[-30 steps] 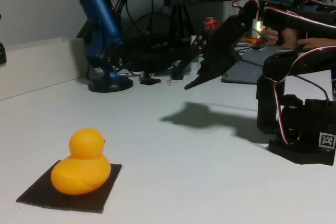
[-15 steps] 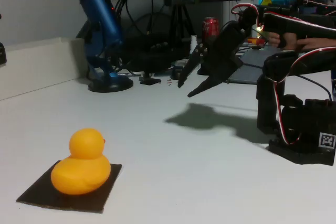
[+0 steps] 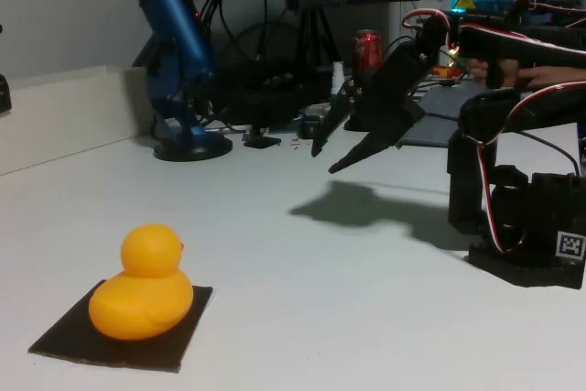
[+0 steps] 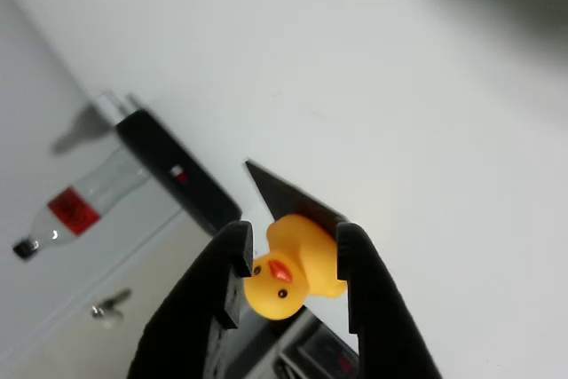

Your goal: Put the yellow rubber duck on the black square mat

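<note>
**A:** We see the gripper [image 3: 322, 157] with its jaws spread apart and nothing between them; it hangs in the air above the table [image 3: 302, 299], well apart from the yellow rubber duck [image 3: 142, 286]; in the wrist view the two fingers [image 4: 229, 281] only frame the duck from afar.

**B:** Agreed; the duck sits upright on the black square mat [image 3: 188, 336], toward the mat's back and right in the fixed view; we judge the placing done, so the step in hand is to draw clear.

**A:** To do that well we'd keep the jaws apart and high, away from the duck; a brush could tip it off the mat.

**B:** There's open table between gripper and mat; the crowded edge is behind, where the blue microphone [image 3: 179, 52] and cables stand; the arm's base [image 3: 526, 226] sits on the right; we'd retreat that way.
</note>
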You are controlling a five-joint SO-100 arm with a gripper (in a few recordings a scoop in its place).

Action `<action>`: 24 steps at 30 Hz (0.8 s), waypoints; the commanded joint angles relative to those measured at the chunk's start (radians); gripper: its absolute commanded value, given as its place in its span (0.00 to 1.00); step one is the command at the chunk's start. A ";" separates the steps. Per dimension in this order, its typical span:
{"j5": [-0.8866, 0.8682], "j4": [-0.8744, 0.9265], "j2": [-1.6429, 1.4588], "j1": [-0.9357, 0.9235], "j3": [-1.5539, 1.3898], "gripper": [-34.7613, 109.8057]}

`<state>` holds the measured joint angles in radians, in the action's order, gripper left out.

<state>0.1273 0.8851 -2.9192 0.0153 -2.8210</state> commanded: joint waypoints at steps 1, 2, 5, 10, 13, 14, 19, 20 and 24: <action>0.006 -0.008 -0.017 0.012 -0.043 0.32; 0.012 -0.008 -0.017 0.012 -0.052 0.32; 0.012 -0.009 -0.017 0.006 -0.060 0.32; 0.008 -0.009 -0.017 0.003 -0.060 0.32; 0.008 -0.009 -0.017 0.008 -0.060 0.32; 0.008 -0.009 -0.017 0.011 -0.060 0.32; 0.008 -0.008 -0.017 0.011 -0.063 0.32; 0.008 -0.008 -0.017 0.011 -0.063 0.32; 0.008 -0.008 -0.017 0.011 -0.063 0.32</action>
<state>0.1258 0.8851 -2.9192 0.0153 -2.8823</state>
